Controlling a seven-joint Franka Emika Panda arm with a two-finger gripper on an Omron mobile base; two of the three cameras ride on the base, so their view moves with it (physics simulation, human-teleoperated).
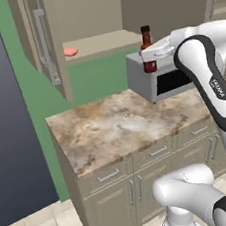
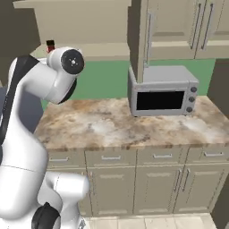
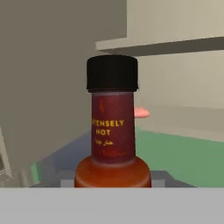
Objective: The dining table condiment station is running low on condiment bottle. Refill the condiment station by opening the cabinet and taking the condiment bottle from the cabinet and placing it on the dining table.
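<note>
The condiment bottle (image 1: pixel 146 39), red-brown with a black cap, hangs upright in the air in front of the open cabinet (image 1: pixel 100 42) and above the microwave's left end. My gripper (image 1: pixel 149 60) is shut around its body, with the neck and cap sticking up above the hand. Close up in the hand view, the condiment bottle (image 3: pixel 112 131) shows its dark label, with the cabinet shelf (image 3: pixel 175 43) behind it. From the right base view, just the cap and part of the neck of the condiment bottle (image 2: pixel 50 45) peek over my arm. The dining table is out of view.
A flat pink lump (image 1: pixel 70 51) lies on the cabinet shelf. The open cabinet door (image 1: pixel 43 43) juts out at the left. A grey microwave (image 2: pixel 163 91) stands on a marble counter (image 1: pixel 112 127) with drawers below. A dark wall runs along the far left.
</note>
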